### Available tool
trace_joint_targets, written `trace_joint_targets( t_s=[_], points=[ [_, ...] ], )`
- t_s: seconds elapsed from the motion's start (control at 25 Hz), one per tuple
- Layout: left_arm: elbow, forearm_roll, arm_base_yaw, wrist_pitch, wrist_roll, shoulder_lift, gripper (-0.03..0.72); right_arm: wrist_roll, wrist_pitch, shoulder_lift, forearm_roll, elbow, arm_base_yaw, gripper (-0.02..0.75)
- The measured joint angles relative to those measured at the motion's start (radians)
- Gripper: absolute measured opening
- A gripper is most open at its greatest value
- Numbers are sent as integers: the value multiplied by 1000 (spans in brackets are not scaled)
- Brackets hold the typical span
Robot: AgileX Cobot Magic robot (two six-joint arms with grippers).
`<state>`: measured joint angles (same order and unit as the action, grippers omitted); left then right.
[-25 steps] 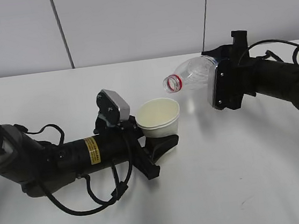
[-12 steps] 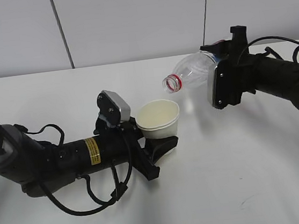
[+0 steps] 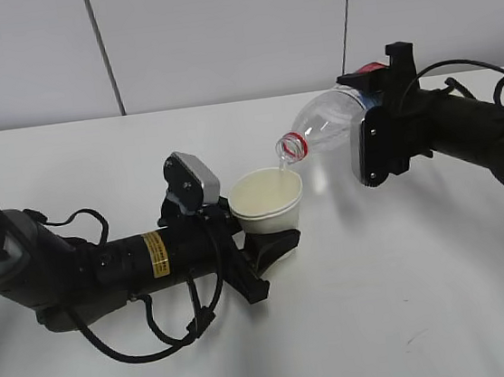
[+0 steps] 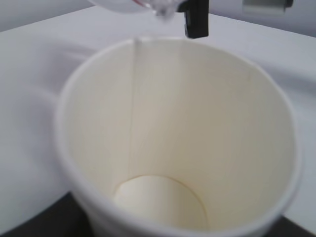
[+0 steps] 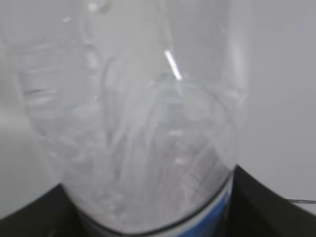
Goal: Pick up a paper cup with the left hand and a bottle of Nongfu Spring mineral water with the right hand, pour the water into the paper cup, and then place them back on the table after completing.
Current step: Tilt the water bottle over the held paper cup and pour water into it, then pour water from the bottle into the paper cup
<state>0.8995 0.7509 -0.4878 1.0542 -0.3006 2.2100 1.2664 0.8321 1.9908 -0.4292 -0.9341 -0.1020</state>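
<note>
My left hand's gripper is shut on a white paper cup and holds it upright just above the table. The cup fills the left wrist view; its inside looks cream. My right hand's gripper is shut on a clear Nongfu Spring bottle with a red neck ring, tilted mouth-down over the cup's far rim. A thin stream of water runs from the mouth into the cup. The bottle fills the right wrist view, with a blue label edge at the bottom.
The left arm lies low across the table's left half with loose black cables in front. The right arm comes in from the right edge. A grey panelled wall stands behind the table.
The bottle has tipped further down and its mouth has moved closer to the cup's rim; water now runs into the cup. The cup and left arm have stayed still.
</note>
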Motion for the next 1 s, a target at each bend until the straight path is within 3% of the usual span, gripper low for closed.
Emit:
trace_joint_targets(
  t_s=[1.0],
  points=[
    [0, 18, 0, -2, 0, 0, 382, 42, 22, 0, 10, 0, 0, 432]
  ],
)
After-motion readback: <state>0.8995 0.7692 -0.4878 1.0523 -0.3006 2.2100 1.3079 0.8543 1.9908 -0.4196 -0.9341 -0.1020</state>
